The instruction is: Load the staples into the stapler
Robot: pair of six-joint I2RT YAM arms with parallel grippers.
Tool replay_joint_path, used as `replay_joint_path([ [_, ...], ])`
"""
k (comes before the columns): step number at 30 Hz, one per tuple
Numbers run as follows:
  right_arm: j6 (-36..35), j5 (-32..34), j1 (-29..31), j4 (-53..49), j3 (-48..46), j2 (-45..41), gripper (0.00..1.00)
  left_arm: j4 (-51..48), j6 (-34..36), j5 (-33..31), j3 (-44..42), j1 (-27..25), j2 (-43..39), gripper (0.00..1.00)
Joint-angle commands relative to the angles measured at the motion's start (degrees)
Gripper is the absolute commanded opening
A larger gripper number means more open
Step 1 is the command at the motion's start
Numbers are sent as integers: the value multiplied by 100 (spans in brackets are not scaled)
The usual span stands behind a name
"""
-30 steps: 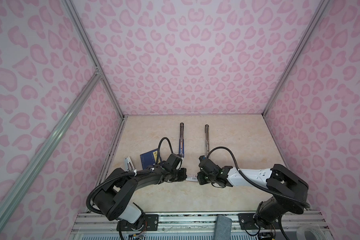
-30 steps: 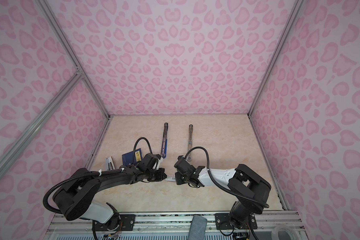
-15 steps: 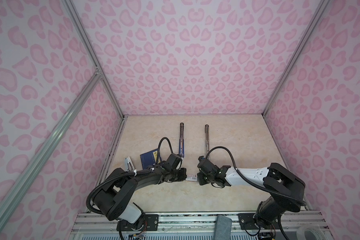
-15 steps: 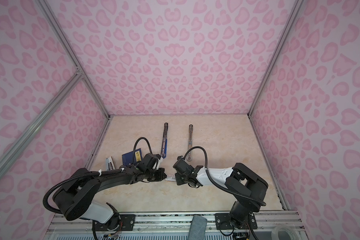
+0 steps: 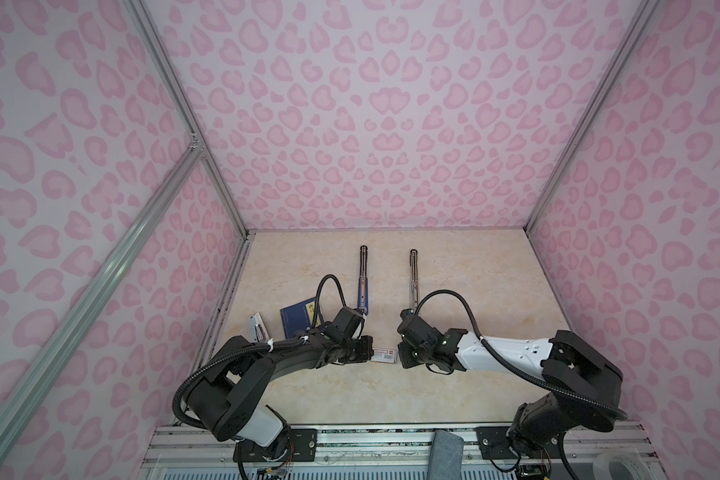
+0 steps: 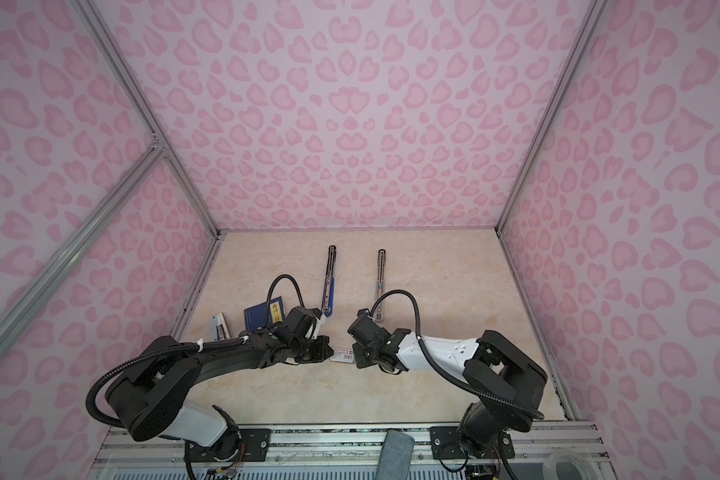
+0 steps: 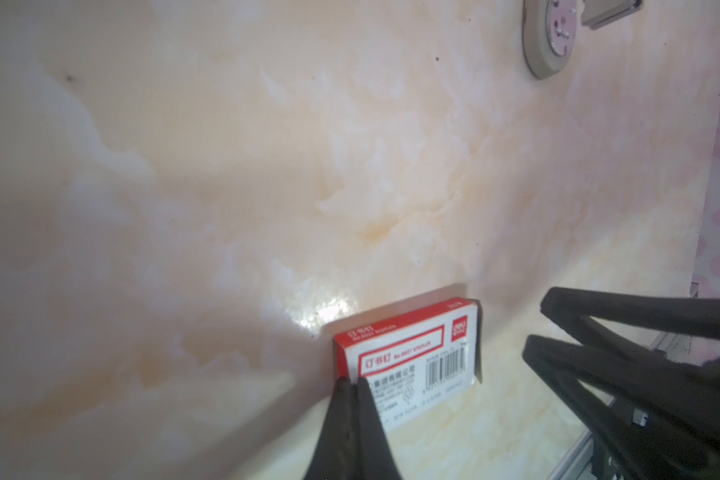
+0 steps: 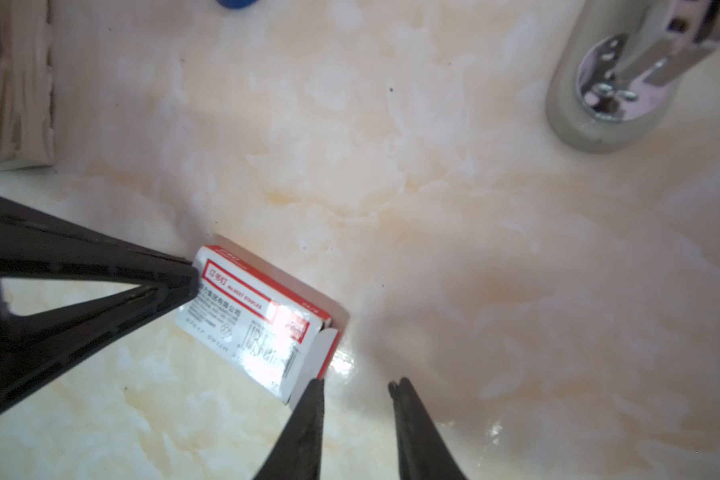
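Marbled tabletop [image 5: 391, 395] held the staple box [image 5: 385, 354]. Only the right wrist view showed us its flap [image 8: 323, 353] open; we read "STAPLES" beside a barcode [image 8: 267, 347]. Left gripper [image 7: 352, 380] sat closed against the box's other end; right gripper [image 8: 356, 383] stood parted, empty, at the flap.

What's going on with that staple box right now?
The staple box lies flat on the table between the two grippers. The left gripper, shut, presses its tips on one end. The right gripper is open at the other end, one finger at the opened end flap, gripping nothing. The blue stapler and silver stapler lie open farther back, untouched.
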Motion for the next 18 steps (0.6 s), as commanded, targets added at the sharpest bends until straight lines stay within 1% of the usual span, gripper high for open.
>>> replay_joint_path([
  [1, 14, -73, 67, -10, 28, 60, 36, 87, 2, -25, 7, 0, -29, 3],
  [9, 122, -102, 175, 246, 72, 487, 37, 106, -10, 6, 11, -5, -19, 4],
  [14, 197, -120, 186, 335, 12, 491, 37, 84, -8, -25, -6, -4, -49, 4],
  [15, 205, -118, 189, 339, 12, 479, 36, 95, -8, -25, -7, -6, -56, 3],
  [18, 214, -38, 175, 236, 40, 476, 30, 105, -17, -26, -17, -8, -43, 4],
])
